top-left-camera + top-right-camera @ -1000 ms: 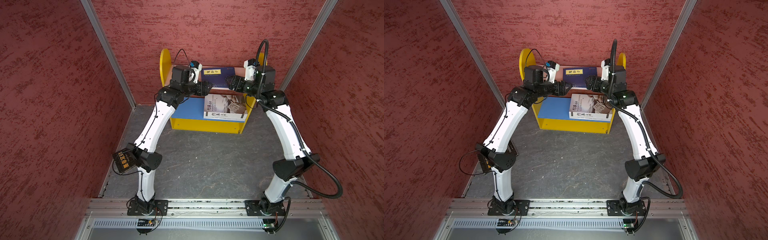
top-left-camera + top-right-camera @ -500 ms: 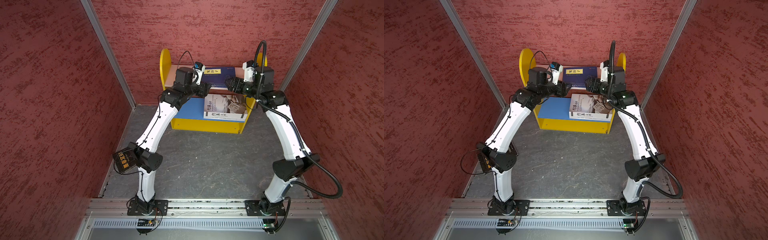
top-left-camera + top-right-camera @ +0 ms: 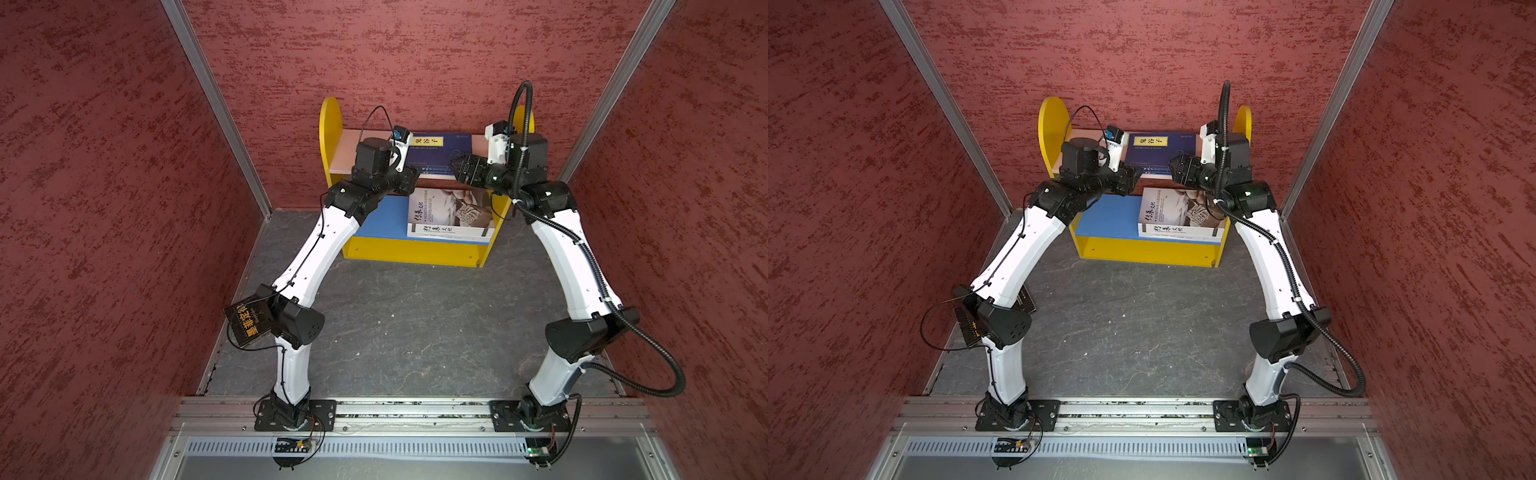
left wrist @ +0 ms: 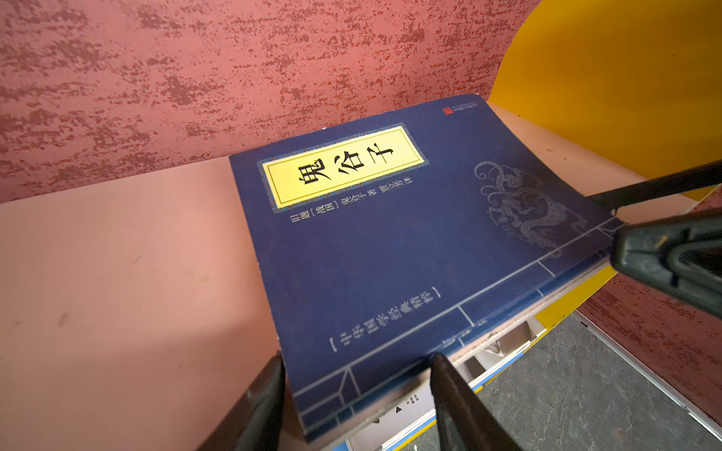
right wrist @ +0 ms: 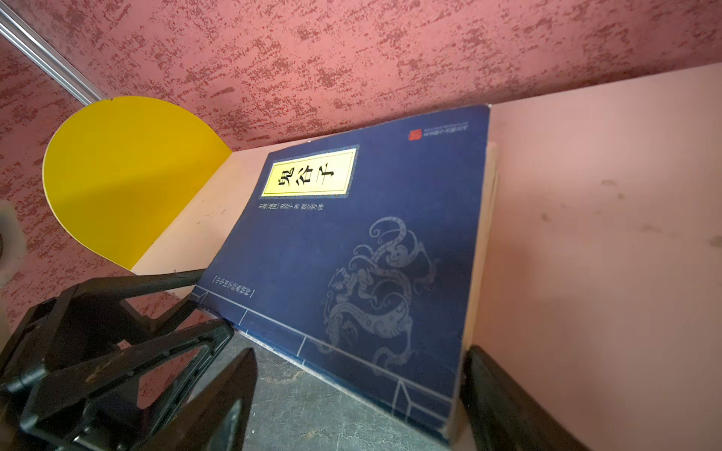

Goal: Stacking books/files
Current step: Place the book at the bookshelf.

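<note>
The navy book lies flat on the pink top shelf of the yellow bookcase, at 12 o'clock on the counter. Its front edge juts a little past the shelf lip. A white-covered book rests on the blue lower shelf. A black book sits at 8 o'clock, beside the left elbow.

The step in hand looks like a two-armed handling of the navy book by its front corners. To do it well, both sides should act together and level, since a thin cover will likely skew or buckle if one corner leads (the overhang gives the fingers some room).

The left end effector straddles the book's 7 o'clock corner, fingers apart. Whether they press its edges I cannot tell. The right end effector brackets the 5 o'clock corner with its jaws wide apart and seemingly gripping it.

Both arms rise from their bases at 6 o'clock with elbows bowed outward. Their forearms converge on the top shelf, and the wrists turn inward to face each other across the book's front edge.
</note>
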Action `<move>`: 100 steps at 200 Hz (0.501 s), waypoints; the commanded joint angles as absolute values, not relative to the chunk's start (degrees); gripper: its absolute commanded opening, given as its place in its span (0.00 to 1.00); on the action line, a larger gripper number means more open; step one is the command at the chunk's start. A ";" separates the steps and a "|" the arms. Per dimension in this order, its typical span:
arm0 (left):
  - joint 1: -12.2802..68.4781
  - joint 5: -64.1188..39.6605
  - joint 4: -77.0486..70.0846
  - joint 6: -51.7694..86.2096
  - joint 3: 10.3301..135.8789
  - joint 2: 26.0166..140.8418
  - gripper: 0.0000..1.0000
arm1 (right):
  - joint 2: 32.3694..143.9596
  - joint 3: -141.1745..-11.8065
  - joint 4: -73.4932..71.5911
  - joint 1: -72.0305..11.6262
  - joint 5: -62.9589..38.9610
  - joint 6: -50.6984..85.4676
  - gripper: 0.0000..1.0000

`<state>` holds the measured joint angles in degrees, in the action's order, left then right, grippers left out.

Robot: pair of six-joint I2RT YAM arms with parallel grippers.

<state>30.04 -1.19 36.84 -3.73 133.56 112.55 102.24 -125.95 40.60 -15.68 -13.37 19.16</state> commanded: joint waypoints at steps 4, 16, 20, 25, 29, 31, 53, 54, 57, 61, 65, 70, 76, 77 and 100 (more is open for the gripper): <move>30.27 0.22 37.29 -4.22 131.44 110.24 0.61 | 102.34 -126.91 40.58 -16.16 -14.77 19.34 0.83; 30.19 -0.19 36.67 -4.03 130.62 109.74 0.62 | 102.43 -126.90 40.74 -16.26 -14.56 19.16 0.83; 30.15 -0.48 36.50 -3.92 130.38 109.59 0.62 | 102.43 -126.87 40.80 -16.20 -14.51 19.12 0.83; 30.08 -0.81 36.23 -3.72 130.23 109.44 0.63 | 102.43 -126.91 40.78 -16.26 -14.43 19.15 0.83; 30.02 -1.14 36.10 -3.53 130.10 109.36 0.64 | 102.46 -126.91 40.73 -16.26 -14.45 19.09 0.83; 29.98 -1.32 35.96 -3.34 130.04 109.34 0.64 | 102.48 -126.91 40.70 -16.26 -14.47 19.17 0.83; 29.37 -3.17 34.87 -1.96 129.21 108.73 0.69 | 102.32 -127.00 40.35 -16.35 -14.59 19.25 0.82; 29.36 -3.25 34.80 -1.90 129.12 108.68 0.69 | 102.31 -127.00 40.35 -16.35 -14.63 19.25 0.82; 29.24 -3.52 34.59 -1.67 128.97 108.56 0.69 | 102.36 -126.98 40.27 -16.35 -14.67 19.25 0.82; 29.06 -3.87 34.40 -1.42 128.70 108.41 0.70 | 102.37 -127.01 40.25 -16.35 -14.72 19.26 0.82; 28.94 -4.16 34.07 -1.07 128.48 108.26 0.70 | 102.34 -127.04 40.25 -16.39 -14.89 19.25 0.82; 28.80 -4.65 33.68 -0.71 128.16 108.06 0.70 | 102.28 -127.00 40.20 -16.41 -14.99 19.25 0.82; 28.53 -5.27 33.23 -0.32 127.76 107.81 0.70 | 102.26 -127.03 40.22 -16.46 -15.11 19.10 0.82; 28.46 -5.40 33.18 -0.25 127.69 107.78 0.70 | 102.24 -127.01 40.24 -16.49 -15.12 19.13 0.82; 27.37 -7.29 32.02 1.74 126.54 107.10 0.71 | 102.13 -127.05 40.43 -16.70 -15.12 18.90 0.82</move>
